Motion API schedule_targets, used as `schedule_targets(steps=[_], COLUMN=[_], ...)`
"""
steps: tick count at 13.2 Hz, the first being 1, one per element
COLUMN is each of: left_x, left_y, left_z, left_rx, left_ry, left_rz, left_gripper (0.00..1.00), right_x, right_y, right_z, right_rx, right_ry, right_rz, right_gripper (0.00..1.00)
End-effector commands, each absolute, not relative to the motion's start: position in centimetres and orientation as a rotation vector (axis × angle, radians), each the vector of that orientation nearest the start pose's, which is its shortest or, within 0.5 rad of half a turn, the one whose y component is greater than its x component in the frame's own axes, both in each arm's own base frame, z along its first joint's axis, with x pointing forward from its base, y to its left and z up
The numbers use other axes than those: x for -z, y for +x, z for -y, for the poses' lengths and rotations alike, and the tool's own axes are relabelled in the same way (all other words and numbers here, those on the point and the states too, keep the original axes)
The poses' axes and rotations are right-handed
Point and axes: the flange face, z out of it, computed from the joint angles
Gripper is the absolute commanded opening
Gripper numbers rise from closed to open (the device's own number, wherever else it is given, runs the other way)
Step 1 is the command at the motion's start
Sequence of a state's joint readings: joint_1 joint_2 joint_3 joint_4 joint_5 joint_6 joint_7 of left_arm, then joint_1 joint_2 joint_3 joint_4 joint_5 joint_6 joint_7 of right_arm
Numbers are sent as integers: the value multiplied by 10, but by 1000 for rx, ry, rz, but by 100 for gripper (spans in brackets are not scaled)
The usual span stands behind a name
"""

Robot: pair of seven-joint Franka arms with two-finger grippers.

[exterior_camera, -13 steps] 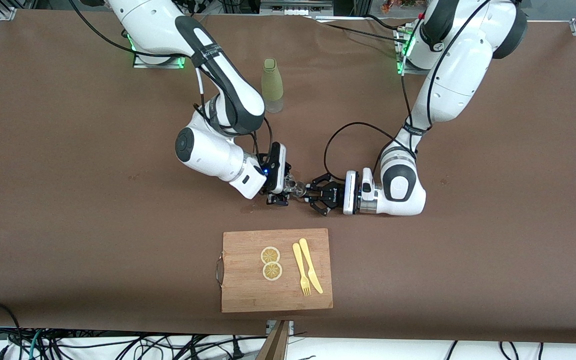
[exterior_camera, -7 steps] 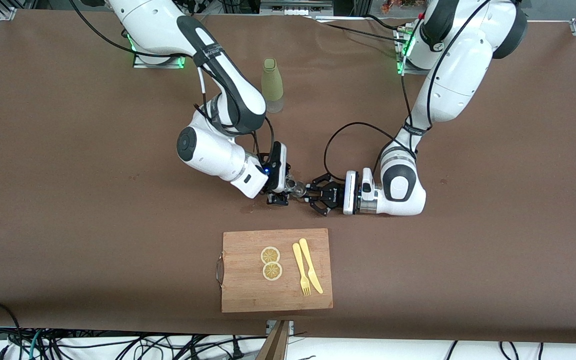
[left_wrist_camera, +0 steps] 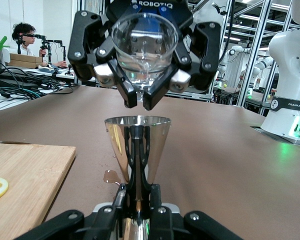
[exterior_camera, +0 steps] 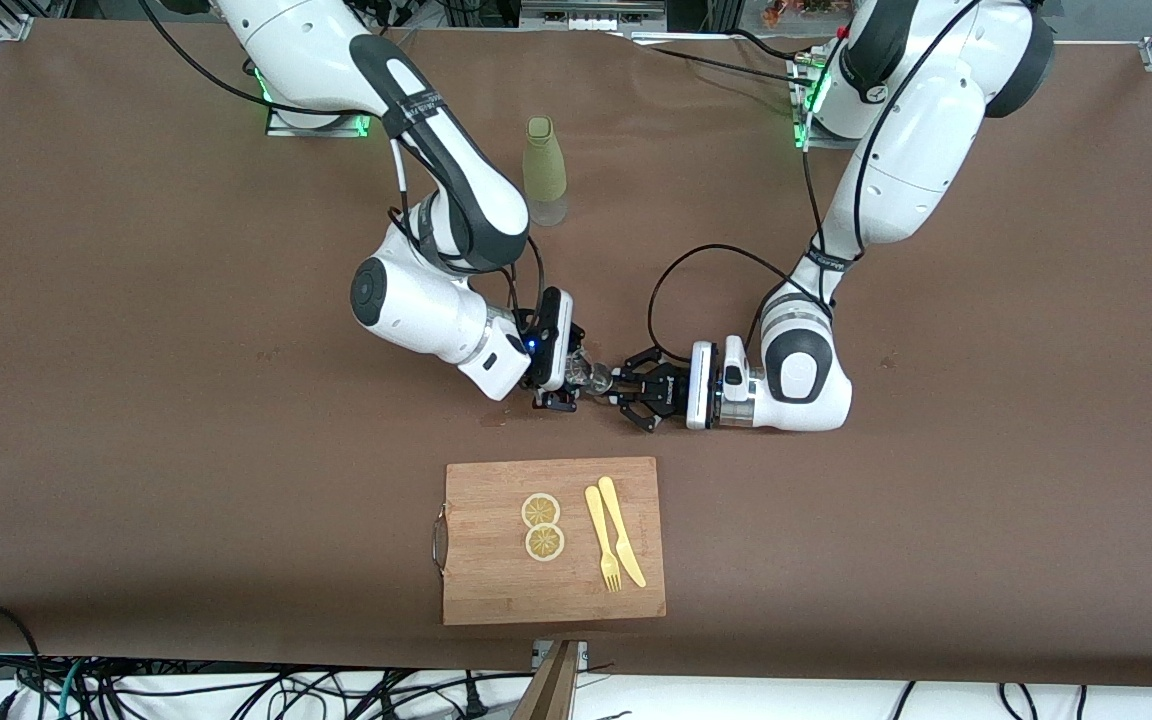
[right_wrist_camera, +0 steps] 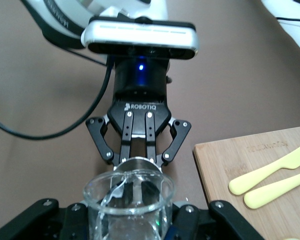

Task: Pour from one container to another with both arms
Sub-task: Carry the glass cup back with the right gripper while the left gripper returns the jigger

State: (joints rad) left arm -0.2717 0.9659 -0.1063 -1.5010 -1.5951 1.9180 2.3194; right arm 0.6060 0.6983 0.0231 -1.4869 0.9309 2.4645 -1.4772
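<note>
Here the two grippers meet nose to nose over the brown table (exterior_camera: 136,400), each carrying a container. The right gripper (exterior_camera: 561,385), on the arm based toward the right arm's end of the table, has its jaws pinched on a clear glass cup (left_wrist_camera: 145,47) — the cup is tipped, its mouth toward the other gripper, directly above a metal jigger (left_wrist_camera: 137,145). The left gripper (exterior_camera: 626,385) has its jaws clamped on the narrow waist of that jigger, a polished double cone standing upright with its open rim just under the cup's lip. A small wet patch (left_wrist_camera: 110,176) shows on the table under the pair.

Nearer to the front camera lies a wooden cutting board (exterior_camera: 496,590) bearing two lemon slices (exterior_camera: 542,525) and, beside them, a yellow plastic fork (exterior_camera: 601,550) and knife (exterior_camera: 622,545). A pale green bottle (exterior_camera: 544,170) stands upright farther from the camera than the grippers — between the two arm bases.
</note>
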Motion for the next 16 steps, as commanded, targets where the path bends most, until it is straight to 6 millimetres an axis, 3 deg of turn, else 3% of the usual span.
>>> schedule_targets(steps=[1, 5, 11, 13, 16], left_x=[-122, -122, -121, -123, -120], left_y=[622, 623, 626, 633, 642], left_z=[313, 308, 299, 282, 228], left_rx=[-965, -979, -1015, -1065, -1110], left_ry=[1335, 1321, 1302, 1263, 1207], left_rz=[1311, 1325, 1354, 1376, 1376], left_gripper=[0, 0, 0, 0, 0], right_x=[-298, -298, -297, -294, -290], right_y=[601, 603, 621, 630, 646], right_z=[-432, -428, -394, -372, -330], right_rx=[712, 741, 765, 754, 746], right_ry=[-1907, -1892, -1784, -1740, -1651], right_rz=[1619, 1578, 1551, 1563, 1585], right_gripper=[2, 2, 2, 2, 2])
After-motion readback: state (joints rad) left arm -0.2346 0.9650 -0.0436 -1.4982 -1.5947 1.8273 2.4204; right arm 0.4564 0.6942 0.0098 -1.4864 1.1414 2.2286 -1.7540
